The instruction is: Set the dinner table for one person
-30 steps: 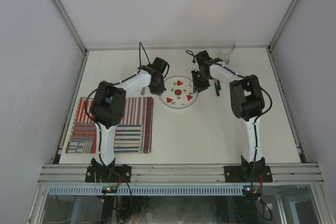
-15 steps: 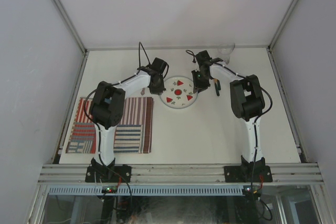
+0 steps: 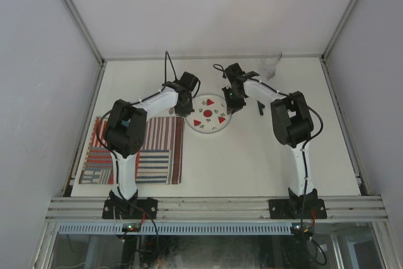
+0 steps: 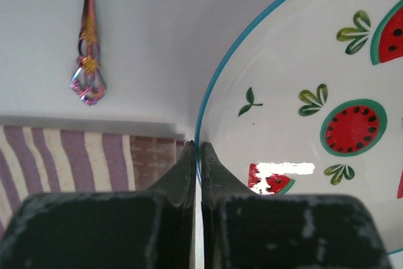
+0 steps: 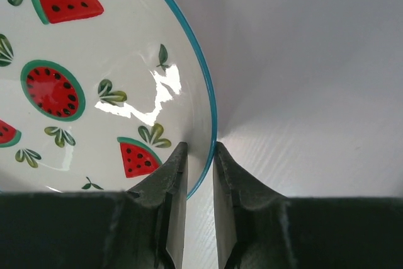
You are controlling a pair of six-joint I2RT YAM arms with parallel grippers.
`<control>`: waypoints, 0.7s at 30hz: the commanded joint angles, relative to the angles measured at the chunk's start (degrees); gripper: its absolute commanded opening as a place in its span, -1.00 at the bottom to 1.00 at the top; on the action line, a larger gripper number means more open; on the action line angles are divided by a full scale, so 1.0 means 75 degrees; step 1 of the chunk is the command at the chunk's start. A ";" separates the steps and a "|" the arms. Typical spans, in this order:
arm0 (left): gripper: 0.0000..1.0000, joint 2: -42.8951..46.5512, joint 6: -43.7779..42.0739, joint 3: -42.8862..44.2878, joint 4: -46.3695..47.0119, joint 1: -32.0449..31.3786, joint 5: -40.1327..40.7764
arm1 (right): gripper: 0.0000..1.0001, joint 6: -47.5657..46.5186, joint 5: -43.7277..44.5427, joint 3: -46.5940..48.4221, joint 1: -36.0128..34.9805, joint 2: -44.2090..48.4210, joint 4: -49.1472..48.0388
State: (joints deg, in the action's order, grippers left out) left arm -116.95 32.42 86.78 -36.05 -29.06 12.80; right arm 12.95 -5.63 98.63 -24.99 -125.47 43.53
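Looking down on the table [image 3: 252, 162]: big off-white top, spread under everything else in the overhead view. Got a watermelon plate [image 3: 209, 113] on it toward the far side, about mid-width, so using that as the anchor.

Left gripper [image 3: 183, 106] at the plate's left rim, pinched almost fully closed on it. Up close from the wrist, barely a sliver between the fingers [image 4: 182, 168], with the plate's blue edge running straight into that sliver.

Right gripper [image 3: 234, 99] at the plate's far-right rim, also clamped on it. Fingers [image 5: 173, 174] set a bit wider than the left pair – one inside the rim, one outside over bare table, blue edge caught between.

Can't tell whether the plate sits flat or hangs a touch off the surface.

Striped placemat [image 3: 135, 149] left of the plate and nearer the arm bases, its far-right corner just beside the plate's left rim.

Shiny pink-purple utensil handle [image 4: 88, 61] lying left of the plate, beyond the placemat – only the handle in frame.

Clear glass [image 3: 271, 64] well off to the plate's far right, by the back rail. Small dark thing [image 3: 260, 106] just right of the plate; too small to say what.
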 commanded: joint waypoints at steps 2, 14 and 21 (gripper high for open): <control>-0.99 0.0728 -0.0117 -0.0321 0.0197 -0.0142 -0.0064 | -1.00 0.0031 -0.0389 0.0163 -0.0528 0.0231 -0.0054; -0.99 0.0921 -0.0069 -0.0286 0.0116 -0.0141 0.0046 | -1.00 -0.0033 -0.0445 0.0173 -0.0570 0.0338 -0.0068; -0.99 0.0550 -0.0025 -0.0295 0.0217 -0.0127 -0.0298 | -1.00 -0.0086 -0.0596 0.0244 -0.0587 0.0106 0.0030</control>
State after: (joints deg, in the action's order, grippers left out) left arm -113.84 31.90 83.26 -38.68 -29.06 14.76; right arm 12.82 -6.48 98.76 -27.05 -125.38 44.01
